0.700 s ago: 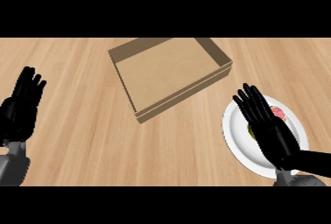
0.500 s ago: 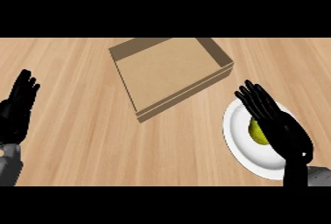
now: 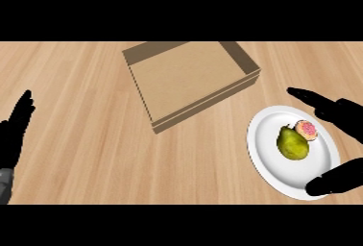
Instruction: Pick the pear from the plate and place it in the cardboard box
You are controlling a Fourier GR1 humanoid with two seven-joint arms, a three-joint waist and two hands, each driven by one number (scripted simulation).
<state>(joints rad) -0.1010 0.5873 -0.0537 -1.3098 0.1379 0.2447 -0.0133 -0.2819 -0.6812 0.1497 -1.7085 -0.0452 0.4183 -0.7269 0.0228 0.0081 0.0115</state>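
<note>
Now we reach: our right hand [image 3: 339,113], fingers spread and holding nothing, brackets the plate [image 3: 266,158] at lower right; next, close around the pear [image 3: 291,143].

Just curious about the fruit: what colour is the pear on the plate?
Yellow-green, darker olive toward one side; the head view shows the pear clearly.

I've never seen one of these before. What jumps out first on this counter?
Your eye lands on the white plate at the right, holding a green pear with a small pink-faced fruit piece touching it. The black right hand is spread open around the plate, fingers above and thumb below, touching neither fruit. An open cardboard box sits up the counter, and the left hand rests open at the left edge.
</note>
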